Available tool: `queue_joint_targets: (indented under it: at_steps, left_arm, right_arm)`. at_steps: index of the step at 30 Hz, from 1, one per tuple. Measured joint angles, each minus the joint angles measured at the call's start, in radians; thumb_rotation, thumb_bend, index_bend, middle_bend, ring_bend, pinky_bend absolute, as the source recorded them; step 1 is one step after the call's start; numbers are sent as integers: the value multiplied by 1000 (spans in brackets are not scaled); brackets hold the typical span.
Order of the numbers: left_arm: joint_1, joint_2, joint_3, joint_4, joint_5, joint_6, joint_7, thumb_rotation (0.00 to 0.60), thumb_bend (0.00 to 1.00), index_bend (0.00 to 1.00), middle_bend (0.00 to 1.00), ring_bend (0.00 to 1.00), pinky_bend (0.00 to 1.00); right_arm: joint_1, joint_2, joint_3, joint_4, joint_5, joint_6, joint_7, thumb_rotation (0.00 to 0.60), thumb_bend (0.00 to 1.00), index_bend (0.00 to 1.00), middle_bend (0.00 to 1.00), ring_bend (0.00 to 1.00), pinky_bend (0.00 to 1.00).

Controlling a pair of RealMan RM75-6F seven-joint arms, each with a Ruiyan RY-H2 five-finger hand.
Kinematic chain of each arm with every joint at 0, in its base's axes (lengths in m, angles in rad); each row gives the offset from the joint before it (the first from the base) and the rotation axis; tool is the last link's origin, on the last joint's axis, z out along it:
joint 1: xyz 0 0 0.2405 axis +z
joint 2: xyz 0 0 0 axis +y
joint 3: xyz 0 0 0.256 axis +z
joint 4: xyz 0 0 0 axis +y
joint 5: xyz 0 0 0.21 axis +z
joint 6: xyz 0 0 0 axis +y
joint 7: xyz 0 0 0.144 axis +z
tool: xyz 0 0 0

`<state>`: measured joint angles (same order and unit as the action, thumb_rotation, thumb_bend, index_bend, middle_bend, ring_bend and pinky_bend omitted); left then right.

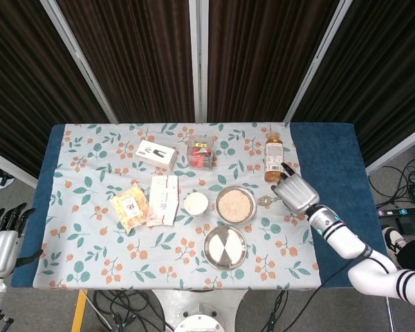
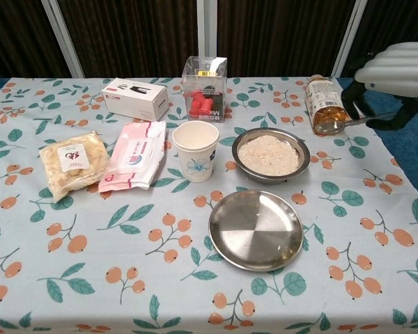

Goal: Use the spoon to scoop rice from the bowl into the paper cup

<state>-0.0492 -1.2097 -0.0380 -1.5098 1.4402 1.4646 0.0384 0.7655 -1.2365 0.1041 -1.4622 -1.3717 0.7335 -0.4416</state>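
Spoon [image 1: 268, 200] held in right hand [image 1: 297, 193], lifted off surface [image 2: 90, 278], just right of rice bowl [image 2: 270, 154]. Cup [image 2: 195, 150] left of bowl. Left hand [image 1: 1, 242] off surface's left edge, fingers apart, holding nothing.

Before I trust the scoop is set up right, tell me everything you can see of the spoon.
The spoon looks like a small silvery metal one. The right hand holds it by the handle, lifted off the table, with its bowl end pointing toward the bowl of rice and just outside that bowl's right rim. The head view shows only the bowl end; in the chest view a thin part of the handle shows under the hand. The spoon carries no rice.
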Motion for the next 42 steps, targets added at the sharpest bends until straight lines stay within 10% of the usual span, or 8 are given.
queue_joint_targets:
  at_steps: [9, 23, 42]
  left_arm:
    - [3, 7, 1, 6, 5, 6, -9, 600, 65, 205, 183, 134, 54]
    - [4, -7, 2, 39, 2, 2, -39, 600, 65, 206, 183, 133, 54]
    - [6, -10, -1, 43, 1, 8, -44, 600, 65, 206, 183, 134, 53]
  right_arm:
    - [188, -67, 5, 23, 138, -190, -233, 600, 374, 584, 557, 269, 71]
    - [329, -192, -102, 107, 330, -199, -459, 600, 374, 585, 557, 269, 60]
    - [323, -220, -134, 90, 360, -63, -369, 600, 374, 592, 557, 269, 50]
